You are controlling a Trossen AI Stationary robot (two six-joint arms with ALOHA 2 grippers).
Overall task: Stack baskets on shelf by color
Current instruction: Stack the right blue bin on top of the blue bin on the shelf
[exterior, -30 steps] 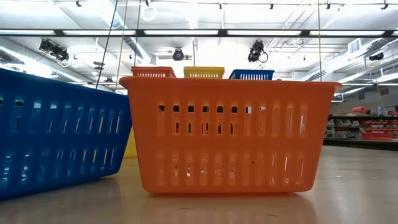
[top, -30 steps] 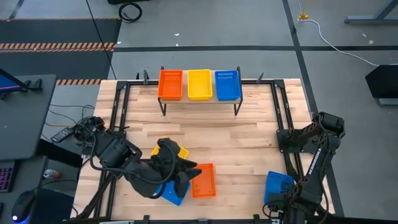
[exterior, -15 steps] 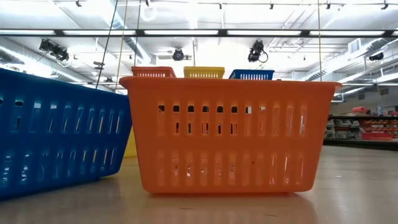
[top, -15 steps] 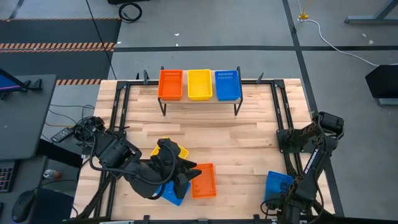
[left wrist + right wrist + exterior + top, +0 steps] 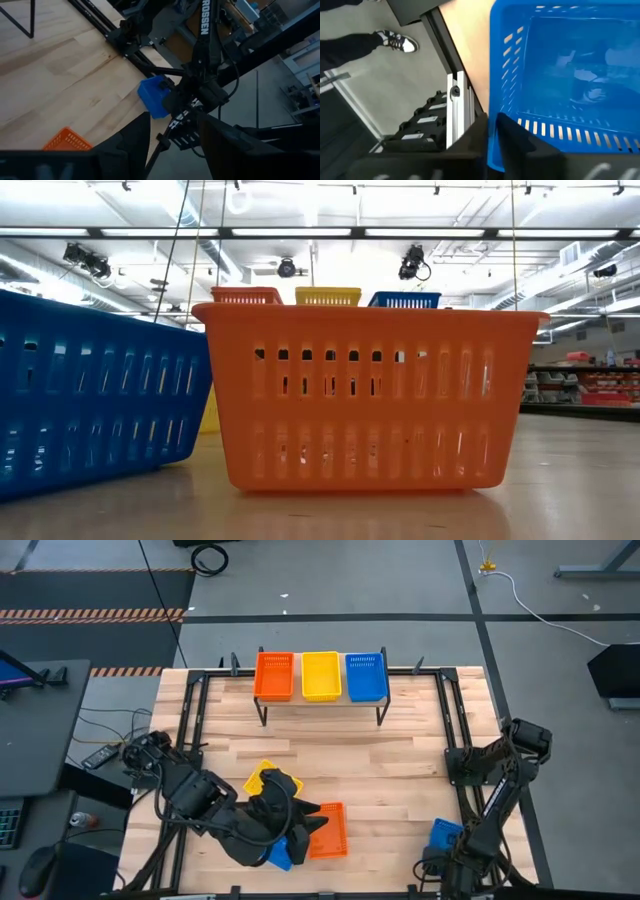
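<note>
Overhead we see the shelf (image 5: 322,690) bearing three baskets; only the right wrist view shows the right gripper (image 5: 492,131) pinching, apparently, the blue basket (image 5: 560,75)'s wall.

Both robot arms are black, the left one made of thick, rounded parts joined together. The left black arm (image 5: 215,810) has dark cables bunched at its base. The right black arm (image 5: 205,55) is thin and carries white letters reading "ROSSEN". Each arm's fingers (image 5: 512,142) are flat and dark.
</note>
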